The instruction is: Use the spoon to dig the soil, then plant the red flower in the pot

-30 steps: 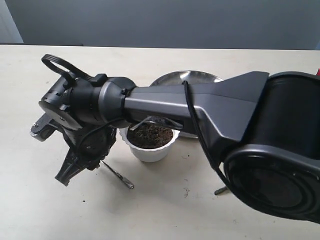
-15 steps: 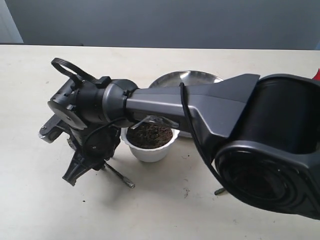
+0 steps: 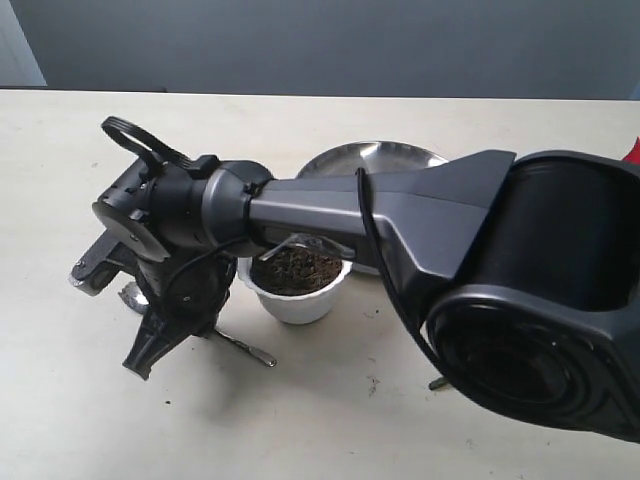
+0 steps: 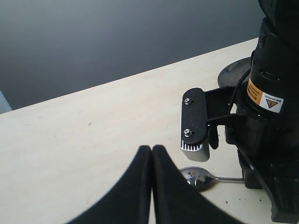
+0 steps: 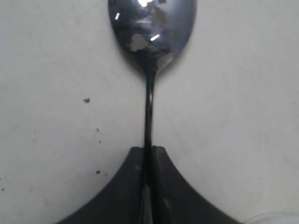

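The spoon (image 5: pixel 150 32) lies on the table left of the pot (image 3: pixel 296 306), its soil-smeared bowl (image 4: pixel 198 176) pointing away from the pot. My right gripper (image 5: pixel 147 151) reaches across to the left and is shut on the spoon's thin handle; the handle's free end (image 3: pixel 250 351) sticks out toward the pot. In the exterior view the right gripper (image 3: pixel 145 360) points down at the table. Dark soil (image 3: pixel 295 268) fills the white pot. My left gripper (image 4: pixel 152 148) is shut and empty, well above the table. Of the red flower only a red sliver (image 3: pixel 633 150) shows behind the arm.
A round steel plate (image 3: pixel 375 160) sits behind the pot, partly under the right arm. The big right arm (image 3: pixel 450 230) covers the table's right half. Soil crumbs (image 3: pixel 372 383) dot the table in front of the pot.
The right gripper's jaws have closed on the spoon handle. The gripper shifted slightly toward the pot, and the handle's free end moved a little.
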Available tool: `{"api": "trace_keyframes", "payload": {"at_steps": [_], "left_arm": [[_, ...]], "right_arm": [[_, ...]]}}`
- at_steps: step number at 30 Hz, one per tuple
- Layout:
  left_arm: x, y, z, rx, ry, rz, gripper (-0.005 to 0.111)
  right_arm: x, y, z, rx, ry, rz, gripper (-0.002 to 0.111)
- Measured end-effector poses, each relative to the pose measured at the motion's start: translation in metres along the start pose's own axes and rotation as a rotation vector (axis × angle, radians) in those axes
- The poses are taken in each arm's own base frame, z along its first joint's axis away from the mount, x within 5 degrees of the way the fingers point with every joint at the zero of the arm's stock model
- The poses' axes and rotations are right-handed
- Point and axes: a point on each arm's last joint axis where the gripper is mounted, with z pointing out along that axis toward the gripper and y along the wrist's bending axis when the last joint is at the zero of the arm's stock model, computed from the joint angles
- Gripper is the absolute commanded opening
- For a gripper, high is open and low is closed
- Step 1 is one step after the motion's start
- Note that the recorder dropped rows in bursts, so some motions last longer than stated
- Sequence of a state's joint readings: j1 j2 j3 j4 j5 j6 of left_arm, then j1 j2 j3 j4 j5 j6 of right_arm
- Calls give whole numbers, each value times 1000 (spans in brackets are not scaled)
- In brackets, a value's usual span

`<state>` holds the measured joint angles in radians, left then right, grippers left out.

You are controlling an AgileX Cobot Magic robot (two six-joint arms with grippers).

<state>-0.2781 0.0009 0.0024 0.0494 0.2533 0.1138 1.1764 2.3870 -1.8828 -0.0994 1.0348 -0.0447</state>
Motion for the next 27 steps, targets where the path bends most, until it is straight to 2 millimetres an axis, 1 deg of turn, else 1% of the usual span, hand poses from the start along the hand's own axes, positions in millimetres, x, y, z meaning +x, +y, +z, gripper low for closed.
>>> {"api": "trace_keyframes", "payload": {"at_steps": [3, 6, 10, 13, 18, 21, 27], "left_arm": [[0, 0, 0, 0, 0, 0, 0], [0, 0, 0, 0, 0, 0, 0], [0, 0, 0, 0, 0, 0, 0], [0, 0, 0, 0, 0, 0, 0], [0, 0, 0, 0, 0, 0, 0], [0, 0, 0, 0, 0, 0, 0], [0, 0, 0, 0, 0, 0, 0]], "right_arm": [[1, 4, -5, 1, 6, -9, 0], [2, 10, -15, 16, 13, -34, 0], [1, 18, -40, 40, -29, -67, 0], [1, 19, -56, 48, -55, -68, 0], [6, 14, -78, 92, -43, -66, 0], [9, 8, -96, 138, -51, -60, 0], [19, -10, -148, 300, -121, -80, 0]]}}
